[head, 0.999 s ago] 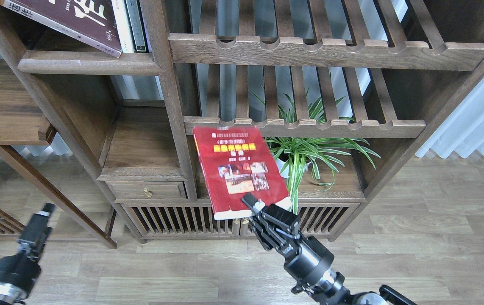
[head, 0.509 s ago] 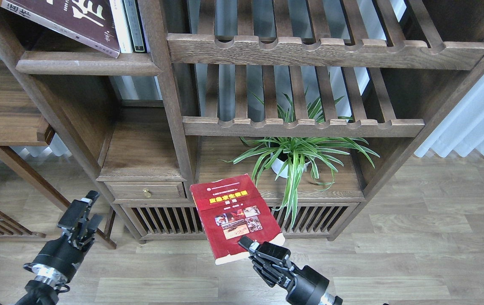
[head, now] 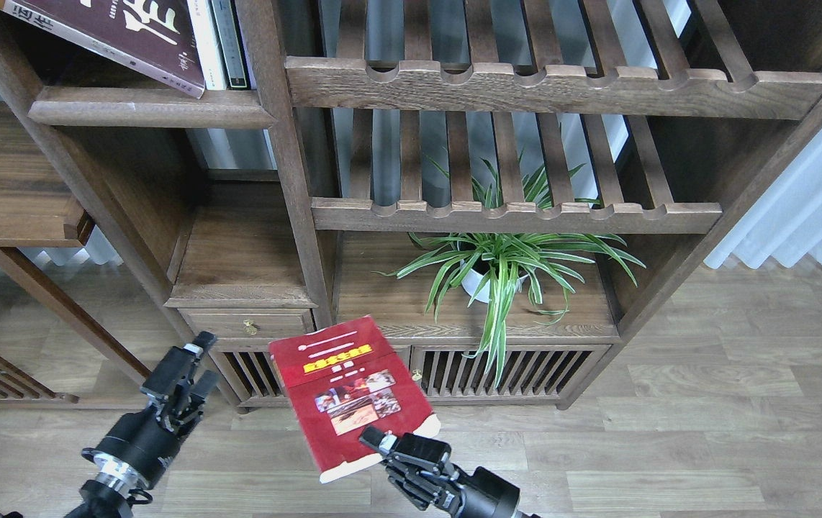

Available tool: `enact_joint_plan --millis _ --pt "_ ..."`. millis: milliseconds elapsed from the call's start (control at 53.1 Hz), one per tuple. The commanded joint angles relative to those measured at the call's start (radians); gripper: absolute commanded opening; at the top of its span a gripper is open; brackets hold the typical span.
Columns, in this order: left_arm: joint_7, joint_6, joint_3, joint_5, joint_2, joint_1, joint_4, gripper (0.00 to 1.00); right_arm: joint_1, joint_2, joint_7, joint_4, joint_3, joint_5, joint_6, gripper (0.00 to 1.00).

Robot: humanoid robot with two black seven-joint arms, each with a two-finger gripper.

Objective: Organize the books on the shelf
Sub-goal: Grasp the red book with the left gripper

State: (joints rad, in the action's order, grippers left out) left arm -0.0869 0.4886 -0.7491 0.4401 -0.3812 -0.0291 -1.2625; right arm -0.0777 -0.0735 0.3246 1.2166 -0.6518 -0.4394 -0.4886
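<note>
Red book (head: 350, 392), yellow title and small photos on the cover, is in your right gripper (head: 389, 447), low centre of the head view. Jaws are clamped on the book's lower right corner, cover tilted face-up toward you, top edge pointing up-left. It hangs in the air in front of the bookcase's slatted base doors, below the small drawer w/ brass knob (head: 251, 329), touching no board.

Your left gripper (head: 191, 367) is up at lower left, just beside the book's left edge but apart from it; fingers look parted w/ nothing between them.

Maroon book (head: 112, 36) w/ big white characters leans at top left on the solid dark-brown shelf (head: 148, 114), its lower corner hanging over the rounded front edge. Right next to it a couple of thin spines (head: 220, 43) stand upright against the post. Yellow-green book: can't see it.

Potted spider plant (head: 501, 270) sits in the compartment under the lower slatted rack (head: 515, 214), to the right of and above the red book. Upper slatted rack (head: 555, 83) runs across the top. Wood floor (head: 706, 432) below, white curtain (head: 807, 201) at right.
</note>
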Motion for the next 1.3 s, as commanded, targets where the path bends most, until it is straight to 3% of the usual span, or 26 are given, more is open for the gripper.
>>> enact_joint_plan --millis 0,302,358,433,490,641,848,1036,1074,1168,1281 --pt "-0.004 0.000 0.051 0.000 0.007 -0.002 -0.015 0.97 -0.008 0.037 -0.001 -0.002 0.005 0.024 0.000 0.05" --pt "-0.002 0.000 0.116 0.000 0.025 -0.018 -0.057 0.87 -0.077 0.073 0.001 0.001 0.005 0.094 0.000 0.06" --pt "-0.002 0.000 0.125 -0.001 0.025 -0.023 -0.055 0.79 -0.082 0.073 0.001 0.001 0.006 0.097 0.000 0.06" --pt "-0.002 0.000 0.158 -0.001 0.025 -0.034 -0.054 0.60 -0.083 0.073 0.001 0.001 0.006 0.110 0.000 0.06" --pt "-0.002 0.000 0.174 0.000 0.025 -0.034 -0.054 0.52 -0.088 0.073 0.001 0.001 0.014 0.117 0.000 0.06" --pt "0.001 0.000 0.197 -0.004 0.024 -0.034 -0.054 0.53 -0.100 0.073 0.001 0.001 0.024 0.131 0.000 0.05" --pt "0.013 0.000 0.186 -0.020 0.019 -0.034 -0.052 0.81 -0.122 0.073 0.002 0.006 0.015 0.149 0.000 0.05" --pt "0.003 0.000 0.177 -0.020 -0.007 -0.032 -0.052 0.91 -0.122 0.073 0.020 0.006 0.008 0.151 0.000 0.05" --pt "0.003 0.000 0.185 -0.020 -0.008 -0.032 -0.052 0.91 -0.122 0.073 0.042 0.006 0.011 0.152 0.000 0.05" --pt "0.003 0.000 0.189 -0.020 -0.007 -0.034 -0.054 0.89 -0.122 0.073 0.044 0.006 0.017 0.154 0.000 0.05" --pt "0.003 0.000 0.200 -0.020 -0.005 -0.035 -0.054 0.72 -0.123 0.073 0.044 0.006 0.018 0.168 0.000 0.05"
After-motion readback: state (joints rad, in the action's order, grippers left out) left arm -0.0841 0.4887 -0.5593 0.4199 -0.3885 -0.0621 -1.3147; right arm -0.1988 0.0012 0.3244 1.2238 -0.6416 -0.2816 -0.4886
